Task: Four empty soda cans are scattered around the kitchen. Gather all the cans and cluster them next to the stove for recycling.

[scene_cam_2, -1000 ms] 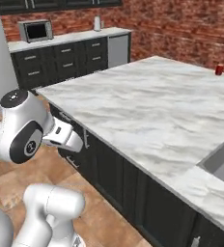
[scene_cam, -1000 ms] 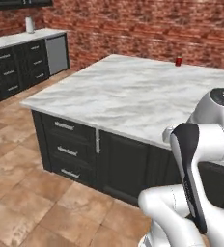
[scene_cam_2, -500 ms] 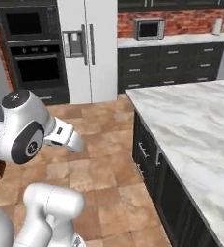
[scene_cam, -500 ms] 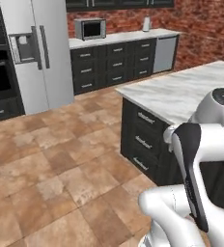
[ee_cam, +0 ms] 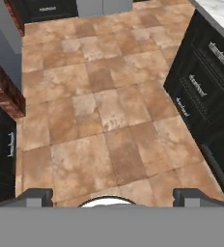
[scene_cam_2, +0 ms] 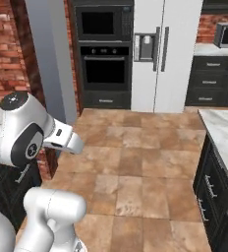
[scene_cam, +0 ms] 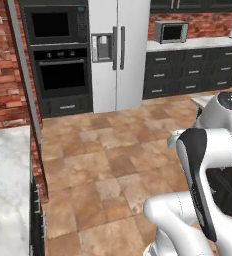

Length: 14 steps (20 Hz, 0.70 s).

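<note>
The soda cans and the stove are out of view. In the hand view my gripper (ee_cam: 114, 197) looks down at the terracotta floor (ee_cam: 104, 111). It is open, and its two dark fingertips (ee_cam: 35, 195) stand far apart with nothing between them. The white arm (scene_cam: 203, 165) is folded close above the base, and its hand (scene_cam_2: 67, 140) juts forward over the floor.
Ahead stand a grey fridge (scene_cam: 115, 55), black wall ovens (scene_cam: 58, 55) and a microwave (scene_cam: 170, 32) on a far counter. A brick pier (scene_cam: 10, 65) and a marble counter (scene_cam: 5, 190) are close on the left. The island's black drawers (ee_cam: 205, 96) are on the right.
The whole picture has swung: the base has turned, so the marble island with the red can slid out and the fridge and ovens came in. The gripper stays open.
</note>
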Motion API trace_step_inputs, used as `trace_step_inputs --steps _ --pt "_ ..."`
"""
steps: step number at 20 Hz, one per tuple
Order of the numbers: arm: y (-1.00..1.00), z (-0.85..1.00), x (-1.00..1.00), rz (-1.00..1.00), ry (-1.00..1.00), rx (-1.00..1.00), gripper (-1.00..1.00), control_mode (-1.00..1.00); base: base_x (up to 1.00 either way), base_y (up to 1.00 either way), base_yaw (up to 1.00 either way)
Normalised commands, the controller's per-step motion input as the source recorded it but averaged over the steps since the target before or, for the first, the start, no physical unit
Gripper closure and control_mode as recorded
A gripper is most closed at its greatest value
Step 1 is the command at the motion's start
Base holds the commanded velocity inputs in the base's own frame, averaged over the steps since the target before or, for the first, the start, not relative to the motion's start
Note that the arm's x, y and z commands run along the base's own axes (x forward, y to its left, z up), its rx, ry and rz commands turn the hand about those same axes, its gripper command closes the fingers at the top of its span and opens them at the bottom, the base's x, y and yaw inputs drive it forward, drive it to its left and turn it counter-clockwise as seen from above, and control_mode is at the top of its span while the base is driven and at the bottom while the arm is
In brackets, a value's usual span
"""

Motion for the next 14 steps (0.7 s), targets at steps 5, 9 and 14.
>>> trace_step_inputs --steps 5,9,14 --pt "0.0 0.0 0.0 0.0 0.0 0.0 -1.0 1.0 1.0 0.07 0.02" --pt "0.0 0.0 0.0 0.0 0.0 0.0 -1.0 1.0 1.0 0.0 0.0" --pt "0.0 0.0 0.0 0.0 0.0 0.0 -1.0 1.0 1.0 0.0 0.0"
